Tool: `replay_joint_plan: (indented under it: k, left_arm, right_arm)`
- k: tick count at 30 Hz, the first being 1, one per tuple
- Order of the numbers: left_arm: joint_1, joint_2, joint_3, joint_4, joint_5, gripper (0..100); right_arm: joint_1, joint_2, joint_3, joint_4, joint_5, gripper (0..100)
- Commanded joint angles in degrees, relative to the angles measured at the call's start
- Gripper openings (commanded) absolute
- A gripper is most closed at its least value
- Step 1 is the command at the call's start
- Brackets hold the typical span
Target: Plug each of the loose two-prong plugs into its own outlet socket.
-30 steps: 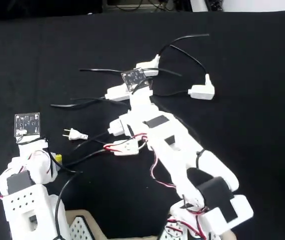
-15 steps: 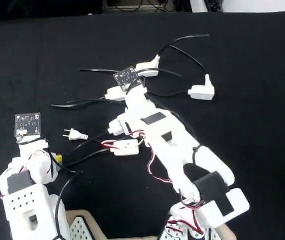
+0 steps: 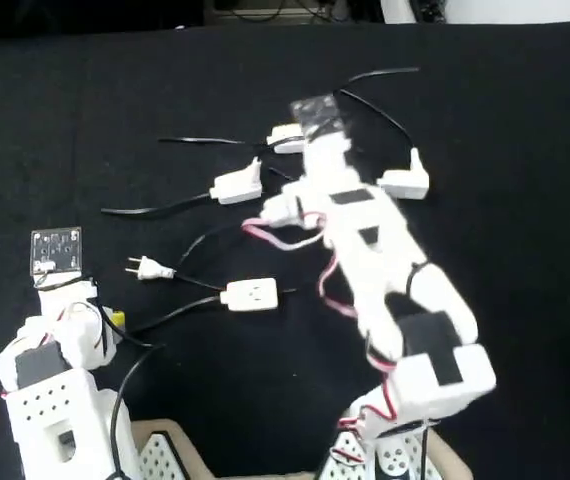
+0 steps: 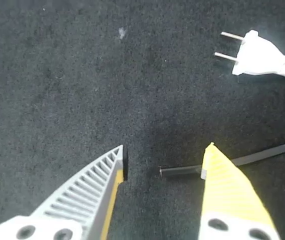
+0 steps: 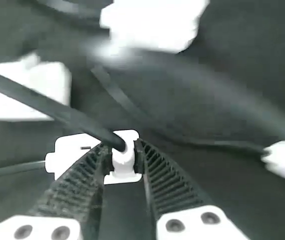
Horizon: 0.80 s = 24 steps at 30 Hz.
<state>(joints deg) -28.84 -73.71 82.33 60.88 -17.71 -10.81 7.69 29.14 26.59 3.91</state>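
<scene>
Right pincer: mine, narrow, clamped on a white plug, well apart from the socket block.
Left pincer: mine, wide, over open tabletop.
Loose plug: near that block.

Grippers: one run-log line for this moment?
right gripper: shut on white plug | left gripper: open above table | two-prong plug: loose on table | outlet socket: empty
</scene>
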Motion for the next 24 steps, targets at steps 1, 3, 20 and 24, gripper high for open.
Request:
replay_joint_plan:
  k: [1, 3, 20, 24]
  left_arm:
    - [-0.3, -0.6, -0.1, -1.1, 0.4, 26]
    - [-0.3, -0.6, -0.1, -1.2, 0.4, 26]
    - [-0.3, -0.6, 0.0, -1.3, 0.4, 26]
    - [-0.3, -0.6, 0.0, -1.3, 0.4, 26]
  right_arm:
    - [4.0, 3.9, -10.4, -0.2, 0.4, 1.3]
    - [5.1, 7.3, -15.4, -0.2, 0.4, 1.3]
    - [3.4, 11.6, -30.9, 17.8, 0.4, 21.1]
    - [1.1, 4.4, -30.5, 27.4, 0.4, 20.8]
